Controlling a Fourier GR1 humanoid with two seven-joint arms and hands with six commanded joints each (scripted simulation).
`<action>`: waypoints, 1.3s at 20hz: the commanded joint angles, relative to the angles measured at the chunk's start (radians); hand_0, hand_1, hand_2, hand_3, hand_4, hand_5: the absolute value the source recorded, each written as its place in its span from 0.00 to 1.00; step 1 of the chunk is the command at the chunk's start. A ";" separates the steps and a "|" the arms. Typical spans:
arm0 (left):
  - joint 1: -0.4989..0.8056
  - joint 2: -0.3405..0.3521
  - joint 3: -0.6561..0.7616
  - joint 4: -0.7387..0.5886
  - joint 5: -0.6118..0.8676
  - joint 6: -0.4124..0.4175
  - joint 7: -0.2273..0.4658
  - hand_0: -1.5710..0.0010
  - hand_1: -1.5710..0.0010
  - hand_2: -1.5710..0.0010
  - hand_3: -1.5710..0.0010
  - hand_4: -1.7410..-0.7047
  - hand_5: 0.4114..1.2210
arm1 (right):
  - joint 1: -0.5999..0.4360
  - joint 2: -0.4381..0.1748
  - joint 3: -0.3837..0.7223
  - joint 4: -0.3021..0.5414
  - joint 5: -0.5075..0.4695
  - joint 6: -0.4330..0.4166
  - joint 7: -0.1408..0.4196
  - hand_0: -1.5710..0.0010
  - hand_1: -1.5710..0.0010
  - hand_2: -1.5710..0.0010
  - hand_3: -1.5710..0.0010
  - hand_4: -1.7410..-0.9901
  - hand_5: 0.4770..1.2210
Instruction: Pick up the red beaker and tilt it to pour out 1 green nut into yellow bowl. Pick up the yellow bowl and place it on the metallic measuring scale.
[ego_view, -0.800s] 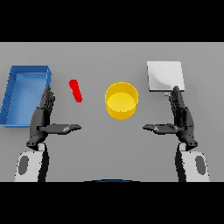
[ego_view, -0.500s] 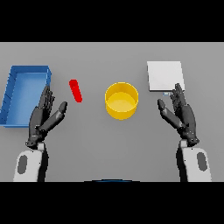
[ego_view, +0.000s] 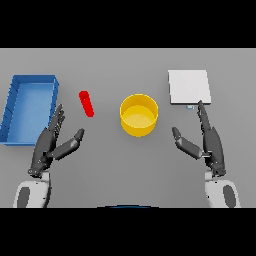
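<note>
One red beaker (ego_view: 86, 103) stands upright on tabletop (ego_view: 125, 65), nut unseen. Yellow bowl (ego_view: 139, 115) just right; scale (ego_view: 188, 87) beyond, display partly hidden by right hand (ego_view: 207, 142). Blue tray (ego_view: 11, 107) by left hand (ego_view: 51, 145). Both hands spread, empty.

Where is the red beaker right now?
In the head view, the red beaker stands on the table left of centre, between the blue tray and the yellow bowl, just beyond the left hand.

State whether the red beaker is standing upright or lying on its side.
Standing upright, it seems: the red beaker shows as a long narrow shape rising from the table, with its top at the far end.
</note>
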 joint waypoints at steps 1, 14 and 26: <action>-0.024 -0.006 -0.001 0.035 -0.011 0.006 0.007 1.00 1.00 1.00 1.00 0.56 0.24 | 0.001 0.006 0.001 0.004 -0.007 0.003 -0.003 1.00 1.00 1.00 1.00 0.71 0.18; -0.347 -0.024 0.070 0.467 -0.059 0.058 -0.108 1.00 1.00 1.00 1.00 0.45 0.33 | -0.013 -0.012 -0.013 0.026 -0.025 0.024 -0.034 1.00 1.00 1.00 1.00 0.63 0.21; -0.552 -0.034 0.120 0.725 -0.066 0.077 -0.141 1.00 1.00 1.00 1.00 0.44 0.34 | 0.001 -0.008 -0.017 -0.002 -0.038 0.024 -0.022 1.00 1.00 1.00 1.00 0.63 0.22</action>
